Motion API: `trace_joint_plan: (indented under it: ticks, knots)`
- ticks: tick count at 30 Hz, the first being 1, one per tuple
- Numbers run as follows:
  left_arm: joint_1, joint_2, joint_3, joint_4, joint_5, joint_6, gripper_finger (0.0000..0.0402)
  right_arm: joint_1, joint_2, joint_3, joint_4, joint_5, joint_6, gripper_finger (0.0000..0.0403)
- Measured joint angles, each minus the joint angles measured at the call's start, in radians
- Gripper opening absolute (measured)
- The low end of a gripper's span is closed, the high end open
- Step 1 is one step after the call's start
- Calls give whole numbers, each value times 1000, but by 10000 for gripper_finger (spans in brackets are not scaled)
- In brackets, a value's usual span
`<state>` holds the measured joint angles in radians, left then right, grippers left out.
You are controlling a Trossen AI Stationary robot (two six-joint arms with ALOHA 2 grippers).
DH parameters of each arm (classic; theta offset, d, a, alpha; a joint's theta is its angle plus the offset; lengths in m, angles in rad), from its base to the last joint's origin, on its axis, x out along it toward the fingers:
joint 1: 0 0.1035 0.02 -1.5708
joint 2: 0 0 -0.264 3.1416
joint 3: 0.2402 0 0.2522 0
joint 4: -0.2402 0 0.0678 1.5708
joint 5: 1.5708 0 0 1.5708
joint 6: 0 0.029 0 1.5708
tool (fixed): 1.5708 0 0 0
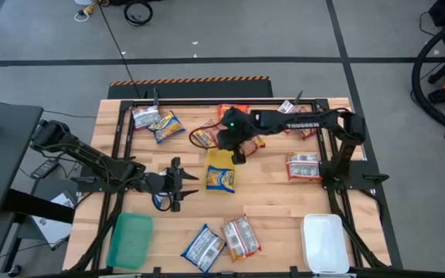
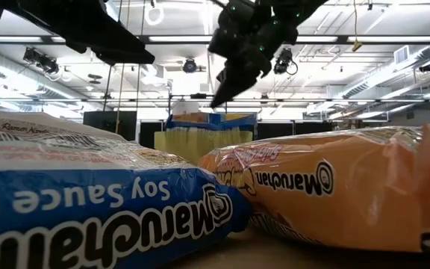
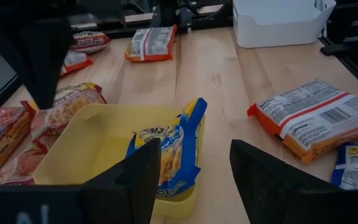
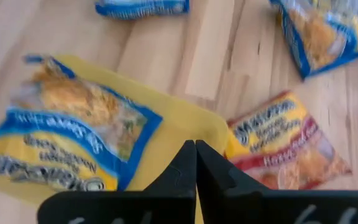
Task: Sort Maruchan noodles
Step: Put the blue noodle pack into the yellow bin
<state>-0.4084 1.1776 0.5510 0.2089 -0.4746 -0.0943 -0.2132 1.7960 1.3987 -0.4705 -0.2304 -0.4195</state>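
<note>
Blue-and-yellow noodle packet [image 1: 222, 178] in yellow tray [image 1: 221, 158], right hand [image 1: 239, 157] closed empty above it, left hand [image 1: 178, 184] open beside, hovering over the surface [image 1: 276, 202].

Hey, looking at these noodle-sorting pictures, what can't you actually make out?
- Low view: two near packets, blue and orange, hide most of the table.
- Right wrist view: packets blurred; the shut right gripper covers part of the yellow tray.
- High view: packet wording too small.
</note>
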Motion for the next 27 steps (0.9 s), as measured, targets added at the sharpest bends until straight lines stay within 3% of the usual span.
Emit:
trace_joint_plan:
  ticks: [3, 7, 9, 12, 15, 17, 21, 27]
  knots:
    - [1, 0, 0, 2, -5, 1, 197, 40, -16, 0, -2, 12, 1, 8]
    - [2, -2, 4, -16, -53, -12, 197, 112, -27, 0, -31, 105, 9, 11]
    - [-14, -15, 68, -163, -34, -88, 197, 155, -43, 0, -52, 144, 16, 10]
    - [-58, -17, 259, -538, -16, -278, 193, 223, -67, 1, -93, 201, 54, 9]
    - [-104, 44, 421, -918, -6, -487, 185, 287, -83, 1, -127, 264, 108, 10]
    - [-136, 93, 480, -1069, 28, -604, 181, 329, -85, 1, -147, 334, 150, 11]
    - [-220, 192, 490, -1185, 107, -779, 176, 419, -83, -6, -205, 499, 246, 11]
    - [-298, 381, 488, -1254, 47, -882, 176, 558, -87, -60, -309, 727, 473, 18]
